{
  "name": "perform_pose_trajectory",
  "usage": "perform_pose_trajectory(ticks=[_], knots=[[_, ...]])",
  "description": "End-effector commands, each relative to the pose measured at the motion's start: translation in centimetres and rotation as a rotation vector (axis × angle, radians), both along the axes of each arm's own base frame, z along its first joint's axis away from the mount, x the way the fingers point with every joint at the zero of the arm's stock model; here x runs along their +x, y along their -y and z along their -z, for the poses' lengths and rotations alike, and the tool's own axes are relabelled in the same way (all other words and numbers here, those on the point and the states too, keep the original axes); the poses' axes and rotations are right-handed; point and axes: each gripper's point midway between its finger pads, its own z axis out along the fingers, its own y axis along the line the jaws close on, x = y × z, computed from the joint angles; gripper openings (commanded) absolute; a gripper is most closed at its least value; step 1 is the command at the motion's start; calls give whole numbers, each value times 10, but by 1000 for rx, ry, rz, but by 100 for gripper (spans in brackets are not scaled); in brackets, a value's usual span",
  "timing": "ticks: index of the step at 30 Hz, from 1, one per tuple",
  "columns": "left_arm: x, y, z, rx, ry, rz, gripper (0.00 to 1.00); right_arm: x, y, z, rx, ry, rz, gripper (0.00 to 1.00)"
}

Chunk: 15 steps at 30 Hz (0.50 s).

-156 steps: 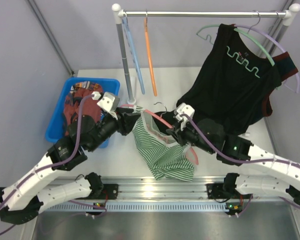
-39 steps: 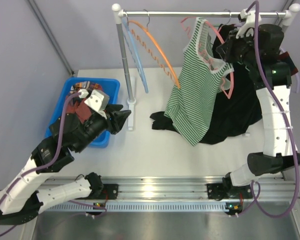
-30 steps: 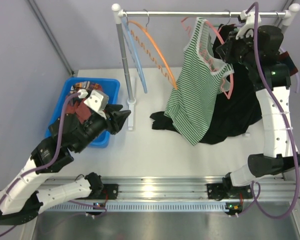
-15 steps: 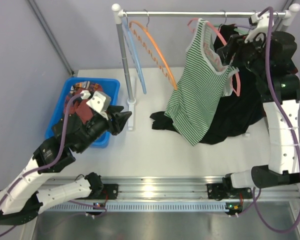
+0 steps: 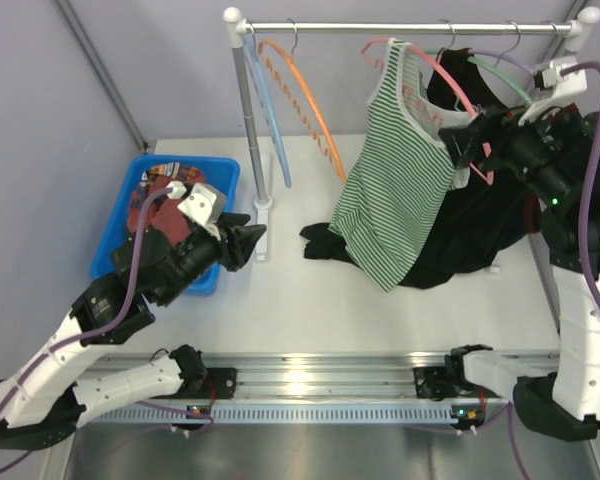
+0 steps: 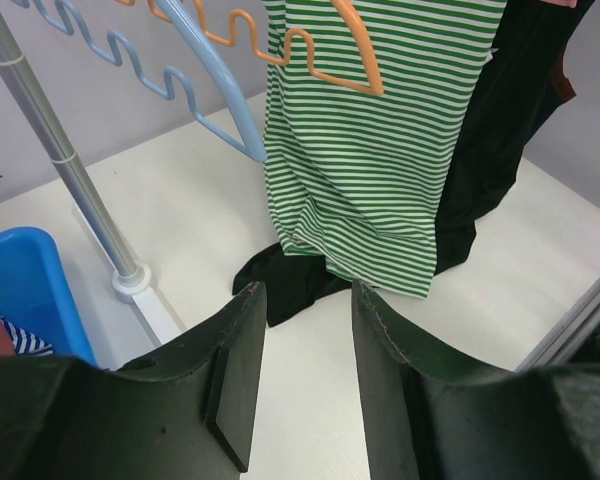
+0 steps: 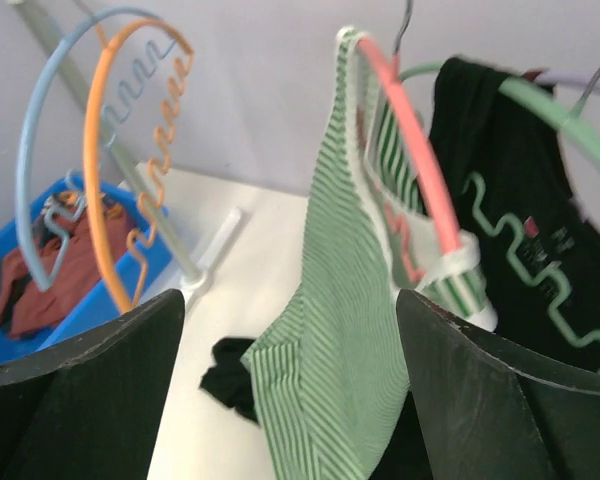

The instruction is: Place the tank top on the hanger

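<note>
- The tank top point(image 5: 398, 175), with thin green and white stripes and white trim, hangs on the hanger point(image 7: 412, 135). The pink arm runs through its neck and armhole, and its body drapes slanted over the desk's far right part.
- The hanger's metal hook is over the rail point(image 5: 400, 28), which runs along the far edge.
- The right gripper point(image 7: 290, 300) has its fingers spread wide and grips nothing. It sits just beside the hanger's right end; I cannot tell whether it touches.
- The black garment point(image 5: 480, 235) hangs right behind the tank top on a green hanger point(image 5: 500, 72), with its hem pooled on the desk.
- The orange hanger point(image 5: 305, 95) and the light blue hanger point(image 5: 265, 110) hang bare towards the far left corner.
- The left gripper point(image 6: 305, 320) is spread and empty beside the blue bin point(image 5: 115, 262) at the left edge.
</note>
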Motion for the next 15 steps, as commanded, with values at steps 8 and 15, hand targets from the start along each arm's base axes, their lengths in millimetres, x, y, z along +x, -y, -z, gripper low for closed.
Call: perform_pose_trajectory(ticks=[8, 15], knots=[[0, 0, 5, -55, -27, -19, 45, -72, -21, 108, 119, -214, -145, 89], [7, 5, 43, -42, -109, -61, 44, -87, -18, 194, 153, -376, -110, 92]])
